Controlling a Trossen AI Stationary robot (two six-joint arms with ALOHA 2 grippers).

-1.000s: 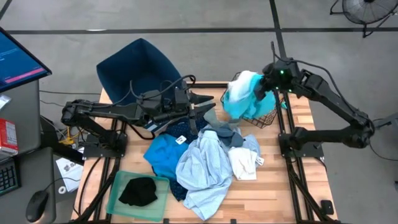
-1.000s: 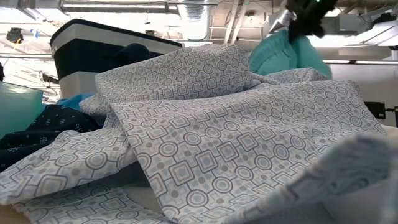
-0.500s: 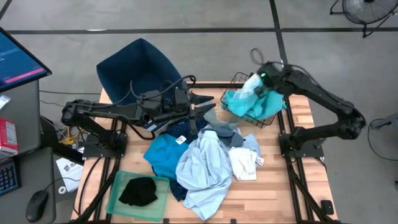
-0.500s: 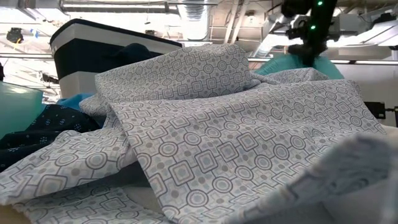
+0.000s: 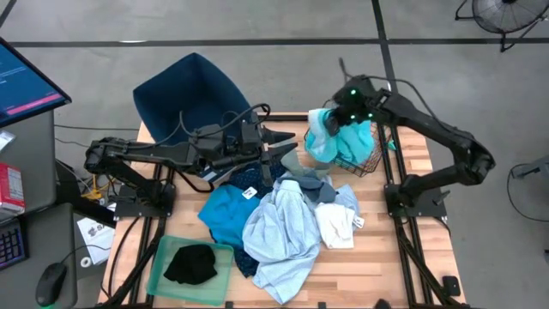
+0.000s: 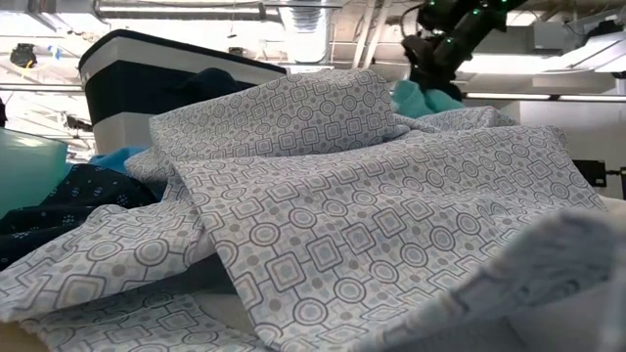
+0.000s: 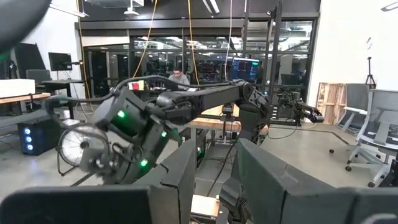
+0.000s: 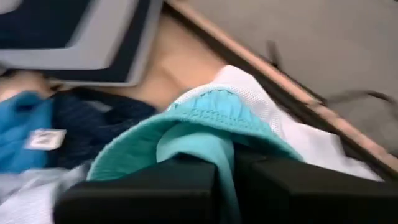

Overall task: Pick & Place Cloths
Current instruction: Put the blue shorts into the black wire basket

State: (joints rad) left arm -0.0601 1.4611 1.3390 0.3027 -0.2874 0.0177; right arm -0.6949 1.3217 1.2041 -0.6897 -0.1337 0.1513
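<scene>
My right gripper (image 5: 340, 118) is shut on a turquoise cloth (image 5: 330, 142) with a white mesh lining, over the black wire basket (image 5: 371, 163) at the table's far right. The low view shows that gripper (image 6: 435, 54) above the cloth (image 6: 409, 96). More cloths lie heaped mid-table: bright blue (image 5: 225, 215), patterned pale blue (image 5: 279, 230), white (image 5: 336, 227), grey (image 5: 314, 187) and dotted navy (image 5: 254, 178). A black cloth (image 5: 190, 263) lies in the green tray (image 5: 159, 257). My left gripper (image 5: 288, 144) hangs open in the air over the pile's far edge, holding nothing. My right gripper pinches a bunched fold of the turquoise cloth (image 8: 225, 146) between its two fingers, coming from above and slanting down toward the table's left. The cloth hangs below the fingers, and its lower part rests in and over the wire basket.
A dark blue bin (image 5: 193, 94) stands tipped at the far left corner. A desk with a monitor (image 5: 21, 81) sits left of the table. Bare wood shows along the right edge (image 5: 420, 172) and near the front right (image 5: 369, 275).
My right gripper has gone toward the table's left and down, tipping further downward and rolling a little. The turquoise cloth went with it and has sunk onto the wire basket, bunching up there.
</scene>
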